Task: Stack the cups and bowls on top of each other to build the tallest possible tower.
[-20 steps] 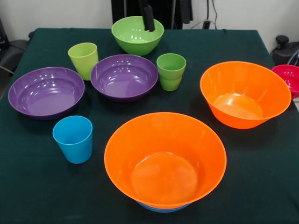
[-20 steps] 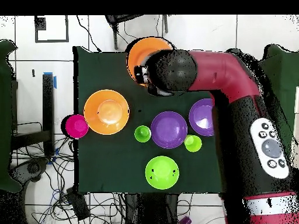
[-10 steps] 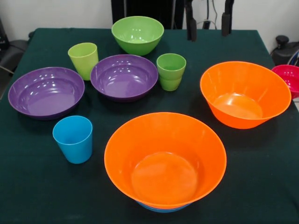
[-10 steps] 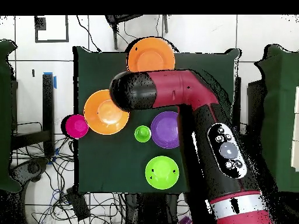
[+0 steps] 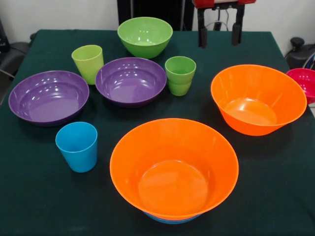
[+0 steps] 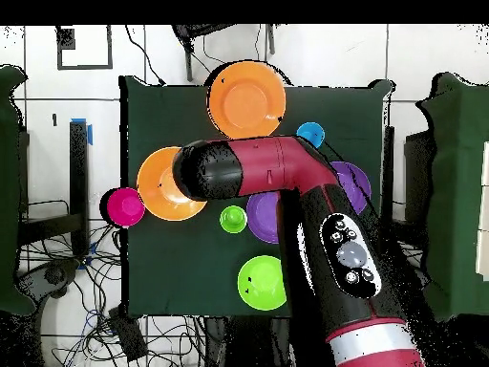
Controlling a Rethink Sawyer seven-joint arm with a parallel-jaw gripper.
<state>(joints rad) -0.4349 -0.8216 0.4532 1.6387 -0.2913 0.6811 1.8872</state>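
Dark green cloth covers the table point(image 5: 275, 191), and all the glossy plastic pieces stand on it with their mouths up. Nearest the front camera is a big orange bowl point(image 5: 173, 167); a thin blue rim point(image 5: 170, 220) shows under its base, so it sits on a blue bowl and this pair is the only stack. The second orange bowl point(image 5: 258, 98) stands alone at the right, and the small red bowl point(image 5: 303, 82) is just beside it at the table edge. Two purple bowls point(image 5: 48, 96) point(image 5: 131, 80) are side by side at the left, near each other. The green bowl point(image 5: 144, 36) is at the far side. The sky blue cup point(image 5: 77, 146) is in front of the left purple bowl, the yellow-green cup point(image 5: 88, 63) stands between the purple bowls toward the back, and the ridged green cup point(image 5: 180, 74) is just right of the middle purple bowl. The gripper point(image 5: 218, 34) hangs high over the table, its two fingers point(image 5: 202, 34) wide apart, holding and touching nothing.
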